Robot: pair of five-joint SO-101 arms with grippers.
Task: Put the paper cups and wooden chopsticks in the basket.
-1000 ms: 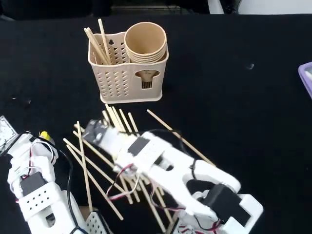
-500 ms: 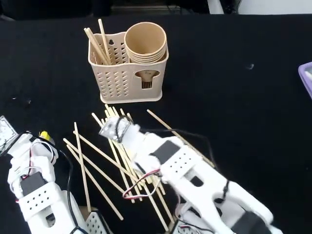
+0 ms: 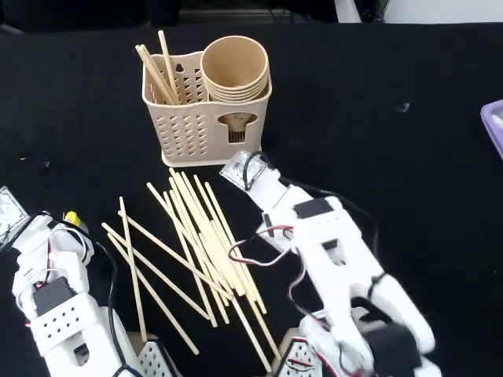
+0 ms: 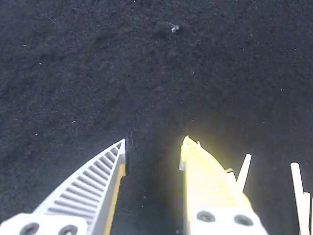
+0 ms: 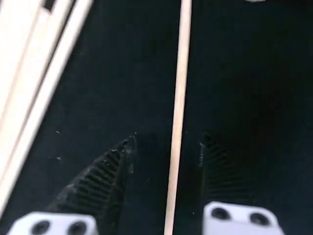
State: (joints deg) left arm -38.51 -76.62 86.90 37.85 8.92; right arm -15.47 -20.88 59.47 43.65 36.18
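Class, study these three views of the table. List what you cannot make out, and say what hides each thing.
High view: the purple object is cut off by the right edge, so what it is cannot be told.
High view: the number of paper cups is unclear, because the basket wall hides the stack's lower part.
Right wrist view: the chopstick inside the open right gripper runs off both edges, so its length is unclear.

smooth beige perforated plastic basket (image 3: 189, 129), stacked tan matt paper cups (image 3: 234, 64), pale smooth bare-wood chopsticks (image 3: 208, 229), black matt lint-flecked cloth table cover (image 3: 409, 181)
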